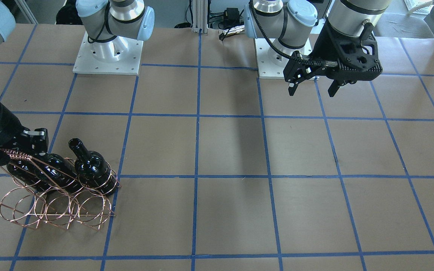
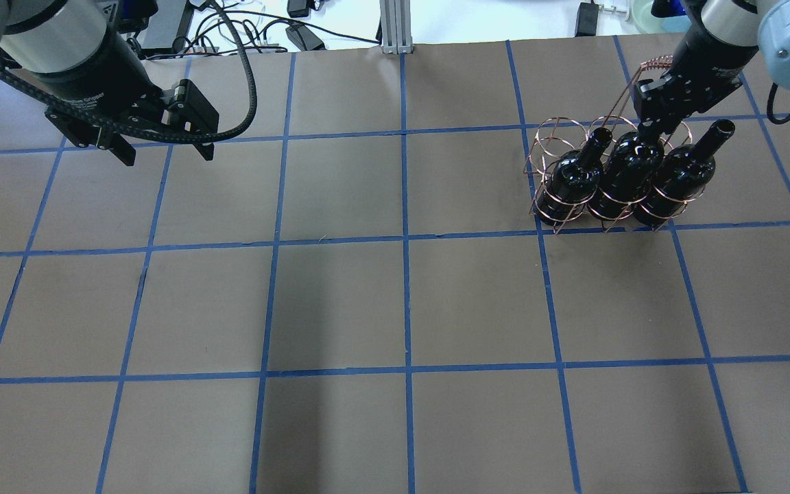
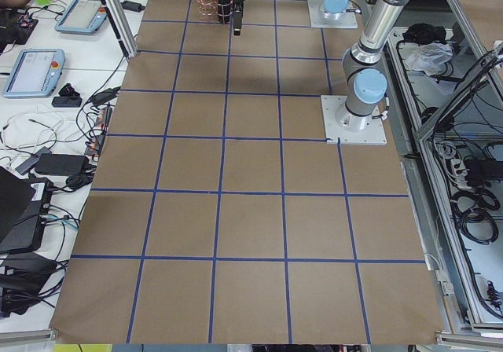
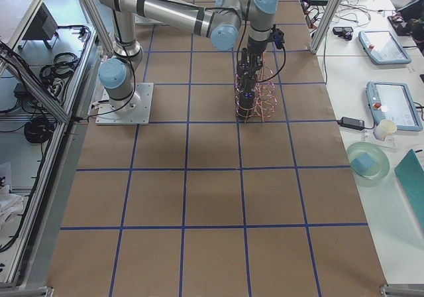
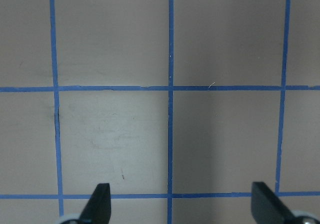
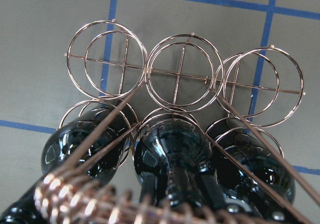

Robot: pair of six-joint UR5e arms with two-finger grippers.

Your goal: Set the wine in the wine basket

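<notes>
Wine (image 2: 625, 175) neck at right pincer (image 2: 650, 130)

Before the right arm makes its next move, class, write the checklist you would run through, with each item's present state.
1. Middle glossy black glass bottle seated in the copper wire rack: ok.
2. Neighbouring black bottles seated too: ok.
3. Right gripper free of the middle bottle's neck: cannot tell.
4. Woven-wrapped handle clear of the way up: not ok, it sits close beside that gripper.
5. Left gripper, fingers open, far from the rack over the brown table: ok.
</notes>
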